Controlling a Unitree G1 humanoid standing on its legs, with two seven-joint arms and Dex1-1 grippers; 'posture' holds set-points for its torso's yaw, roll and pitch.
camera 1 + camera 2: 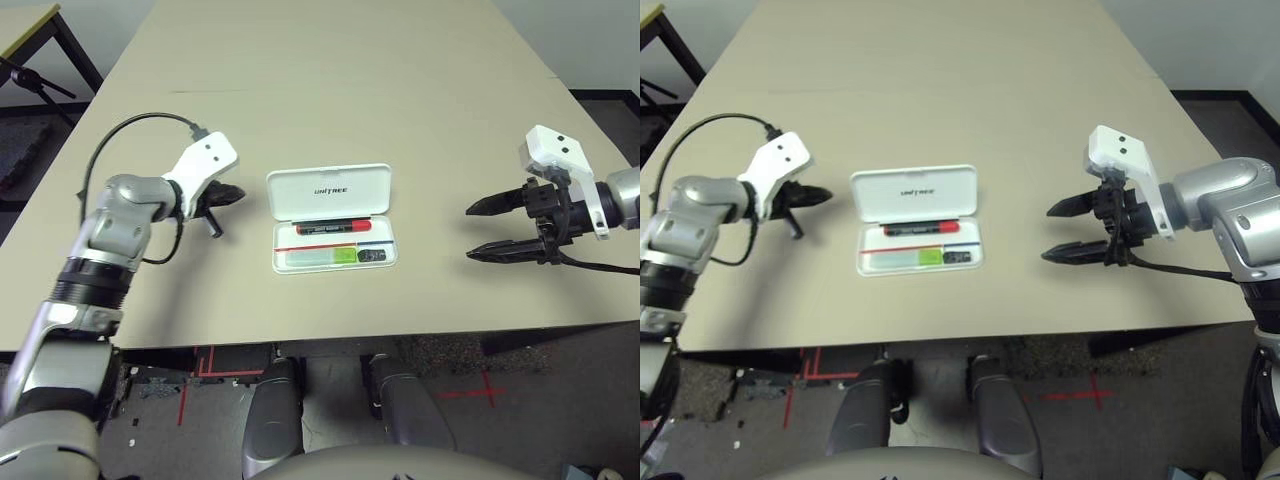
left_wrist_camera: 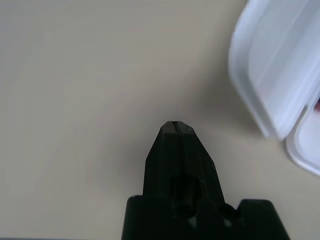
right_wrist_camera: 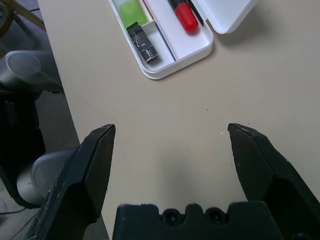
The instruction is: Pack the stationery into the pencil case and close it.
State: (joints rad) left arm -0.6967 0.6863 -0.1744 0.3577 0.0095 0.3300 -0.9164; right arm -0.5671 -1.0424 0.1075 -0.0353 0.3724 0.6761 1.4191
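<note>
The white pencil case (image 1: 330, 192) lies open at the table's middle, its lid tilted up at the back. In its tray lie the black marker (image 1: 335, 227) with a red cap, the highlighter (image 1: 325, 258) with a lime-green cap, and a small dark clip-like piece (image 1: 373, 256). My left gripper (image 1: 235, 195) is shut on nothing, hovering just left of the lid (image 2: 280, 65) and apart from it. My right gripper (image 1: 472, 232) stands wide open well to the right of the case, pointing toward it, with bare table between its fingers (image 3: 100, 150).
The beige table (image 1: 330, 90) stretches far behind the case. Its front edge runs just below the case. A black cable (image 1: 130, 125) loops over my left arm. Dark stand legs (image 1: 35, 80) are on the floor at the far left.
</note>
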